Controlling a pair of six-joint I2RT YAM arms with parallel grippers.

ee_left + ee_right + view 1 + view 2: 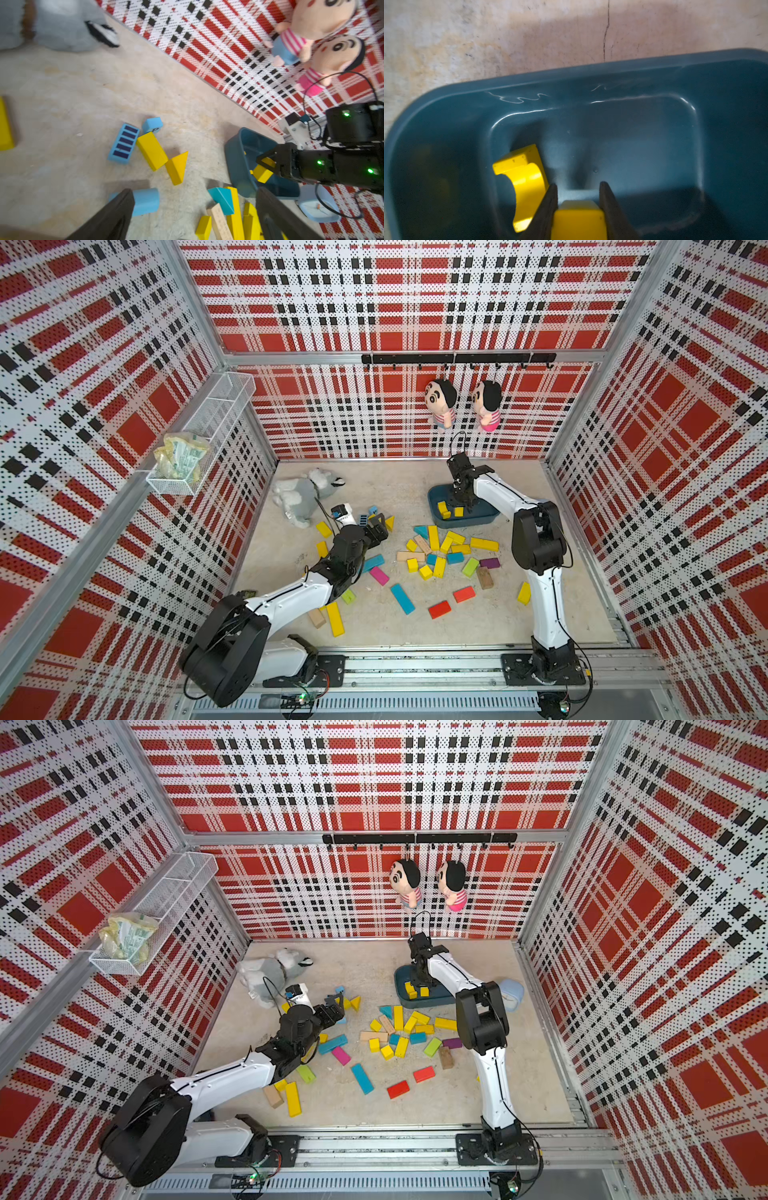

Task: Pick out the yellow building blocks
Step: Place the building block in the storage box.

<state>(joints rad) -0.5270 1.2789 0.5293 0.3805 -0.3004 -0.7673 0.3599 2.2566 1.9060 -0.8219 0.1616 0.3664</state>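
Note:
Over the dark blue bin (465, 522) at the back, my right gripper (578, 185) is shut on a yellow block (578, 222). A yellow arch (525, 180) lies on the bin floor beside it. My left gripper (194, 190) is open above the floor with nothing between its fingers. Just ahead of it lie a yellow wedge (177, 168) and a yellow brick (151, 153). Several more yellow building blocks (433, 537) lie in the centre pile. A long yellow bar (335, 619) lies near the front.
Red (439, 609), blue (402, 598), pink (379, 575), lime-green (470, 566) and tan wood (410, 556) blocks are mixed in. A light-blue block (145, 201) sits by my left finger. A grey plush dog (301, 495) lies back left, a pale blue clock (511, 994) right of the bin.

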